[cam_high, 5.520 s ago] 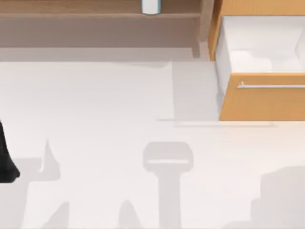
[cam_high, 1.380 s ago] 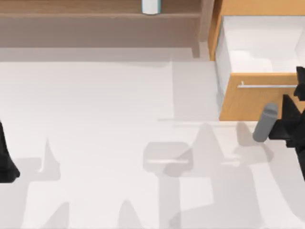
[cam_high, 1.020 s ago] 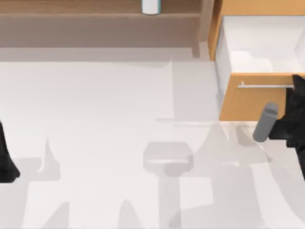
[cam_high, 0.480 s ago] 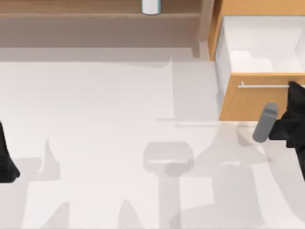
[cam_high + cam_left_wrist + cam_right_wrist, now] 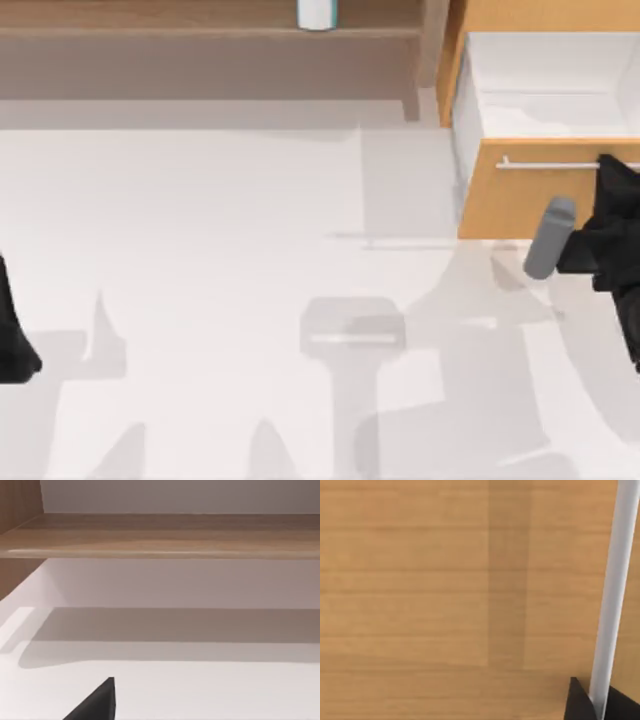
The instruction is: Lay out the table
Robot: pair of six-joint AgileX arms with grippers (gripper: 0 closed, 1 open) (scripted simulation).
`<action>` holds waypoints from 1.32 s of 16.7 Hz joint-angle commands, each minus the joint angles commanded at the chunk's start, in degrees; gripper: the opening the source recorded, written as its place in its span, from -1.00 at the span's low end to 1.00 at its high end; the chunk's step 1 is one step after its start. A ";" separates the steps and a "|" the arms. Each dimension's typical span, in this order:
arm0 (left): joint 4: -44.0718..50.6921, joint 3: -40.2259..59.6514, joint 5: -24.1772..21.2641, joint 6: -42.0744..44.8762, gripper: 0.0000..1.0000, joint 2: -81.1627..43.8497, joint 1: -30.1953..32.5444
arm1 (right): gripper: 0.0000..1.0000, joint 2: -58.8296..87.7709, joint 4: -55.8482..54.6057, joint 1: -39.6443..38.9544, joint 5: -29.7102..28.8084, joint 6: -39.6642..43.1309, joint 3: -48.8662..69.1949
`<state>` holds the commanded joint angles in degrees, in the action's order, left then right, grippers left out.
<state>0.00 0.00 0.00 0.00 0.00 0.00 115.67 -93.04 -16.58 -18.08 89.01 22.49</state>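
- Gripping the thin silver bar handle [image 5: 548, 163] of the orange wooden drawer unit [image 5: 520, 205], the right gripper [image 5: 612, 172] sits at the desk's far right edge; right wrist view shows dark fingertips [image 5: 579, 702] on either side of the bar [image 5: 611, 600], jaws closed on it.
- Drawer is pulled partly out; its white inner tray [image 5: 545, 90] looks bare, nothing visible inside.
- Grey cylinder part of the right arm [image 5: 549, 238] sticks out over the desk just in front of the drawer face.
- Broad plain off-white matte table [image 5: 220, 260] spans the whole middle of the top view, only shadows on it.
- Brown wooden shelf [image 5: 200, 45] runs along the far edge, small white cylindrical container [image 5: 316, 13] standing on it.
- Left gripper [image 5: 12, 335] parked at the left edge; jaw state cannot be told.
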 joint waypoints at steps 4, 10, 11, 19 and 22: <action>0.00 0.00 0.00 0.00 1.00 0.00 0.00 | -1.00 2.18 4.71 2.01 1.75 0.03 6.57; 0.00 0.00 0.00 0.00 1.00 0.00 0.00 | -1.00 3.10 6.73 2.87 2.50 0.00 9.41; 0.00 0.00 0.00 0.00 1.00 0.00 0.00 | -1.00 2.93 6.76 2.49 2.39 -0.15 9.14; 0.00 0.00 0.00 0.00 1.00 0.00 0.00 | -1.00 6.87 12.67 4.22 4.23 -0.04 19.30; 0.00 0.00 0.00 0.00 1.00 0.00 0.00 | -1.00 8.63 15.26 5.05 4.90 -0.06 23.44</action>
<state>0.00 0.00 0.00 0.00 0.00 0.00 124.29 -77.78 -11.53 -13.18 88.95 45.92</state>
